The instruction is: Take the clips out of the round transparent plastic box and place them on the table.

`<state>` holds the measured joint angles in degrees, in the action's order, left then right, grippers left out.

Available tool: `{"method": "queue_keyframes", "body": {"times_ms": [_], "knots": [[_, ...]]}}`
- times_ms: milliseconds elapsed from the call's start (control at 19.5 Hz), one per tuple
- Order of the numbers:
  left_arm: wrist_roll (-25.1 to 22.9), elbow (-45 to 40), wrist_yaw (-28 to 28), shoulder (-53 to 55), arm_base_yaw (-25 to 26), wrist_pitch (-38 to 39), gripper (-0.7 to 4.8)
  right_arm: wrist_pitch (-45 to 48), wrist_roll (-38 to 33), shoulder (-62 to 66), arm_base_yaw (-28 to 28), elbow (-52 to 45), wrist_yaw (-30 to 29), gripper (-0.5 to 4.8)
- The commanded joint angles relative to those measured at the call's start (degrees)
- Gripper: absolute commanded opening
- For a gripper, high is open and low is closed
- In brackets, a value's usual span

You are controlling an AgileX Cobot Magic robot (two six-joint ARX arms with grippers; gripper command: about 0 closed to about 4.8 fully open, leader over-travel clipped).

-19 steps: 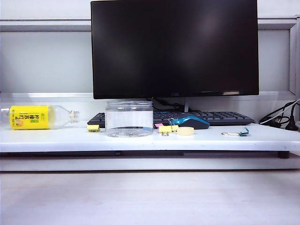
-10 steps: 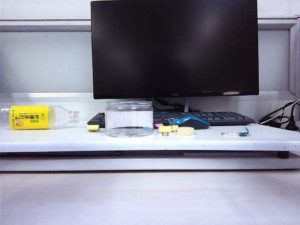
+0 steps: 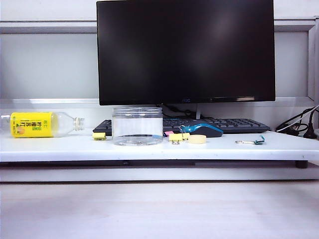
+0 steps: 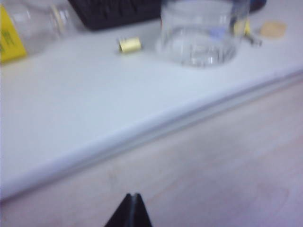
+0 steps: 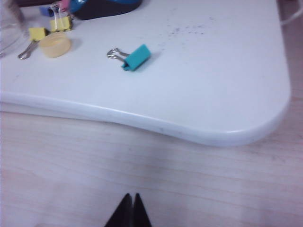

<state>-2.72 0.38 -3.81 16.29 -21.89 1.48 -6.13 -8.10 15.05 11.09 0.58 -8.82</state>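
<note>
White long table (image 3: 60,147) carries light, slippery pale-yellow binder clips (image 3: 178,137), best pinched by wire handles; left pincer (image 4: 133,210) and right pincer (image 5: 129,210) hang closed, empty.

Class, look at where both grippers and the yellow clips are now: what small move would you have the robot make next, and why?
Probably none beyond holding back. The round transparent plastic box looks empty, and yellow clips lie on the table on both sides of it. The left gripper and right gripper are shut, holding nothing, in front of the table's edge.
</note>
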Motion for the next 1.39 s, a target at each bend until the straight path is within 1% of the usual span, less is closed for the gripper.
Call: {"method": "queue_keyframes", "body": {"times_ms": [51, 1131, 1387], "knots": [[0.15, -0.11, -0.04, 0.04, -0.02, 2.21, -0.06, -0.42, -0.28, -0.02, 0.02, 0.13, 0.07, -0.01], [0.15, -0.11, -0.02, 0.00, -0.02, 2.71, -0.06, -0.90, -0.28, -0.07, 0.02, 0.15, 0.13, -0.01], [0.15, -0.11, -0.07, -2.45, 0.90, 2.73, -0.06, -0.96, -0.28, -0.28, 0.04, 0.15, 0.13, -0.01]]}}
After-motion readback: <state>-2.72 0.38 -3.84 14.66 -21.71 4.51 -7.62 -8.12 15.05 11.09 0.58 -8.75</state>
